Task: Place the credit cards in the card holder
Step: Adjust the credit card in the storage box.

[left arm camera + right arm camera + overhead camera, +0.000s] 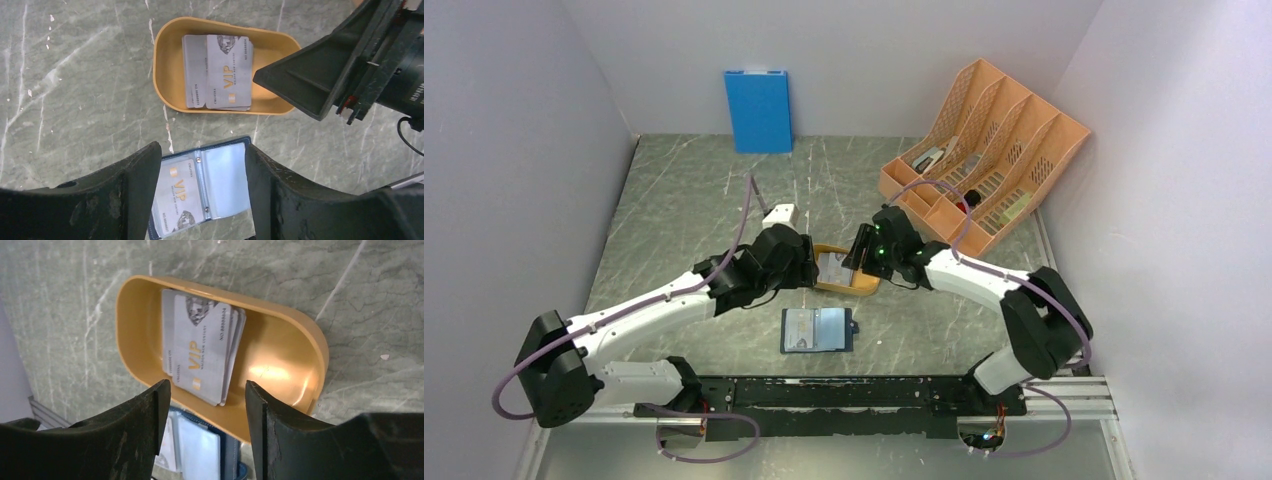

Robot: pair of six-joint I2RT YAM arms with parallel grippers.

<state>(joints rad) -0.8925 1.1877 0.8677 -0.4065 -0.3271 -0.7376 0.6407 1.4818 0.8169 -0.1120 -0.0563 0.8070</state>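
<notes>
though parted, both end effectors (201, 156) (207, 390) empty

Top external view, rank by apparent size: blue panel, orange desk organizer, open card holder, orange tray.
1. orange desk organizer
2. blue panel
3. card holder
4. orange tray, partly hidden, so its rank against the card holder is unsure

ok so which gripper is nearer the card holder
Left. The left gripper hangs open just past the far edge of the card holder, by the left end of the orange tray. The right gripper, also open, is farther off, over the tray's right end.
</notes>
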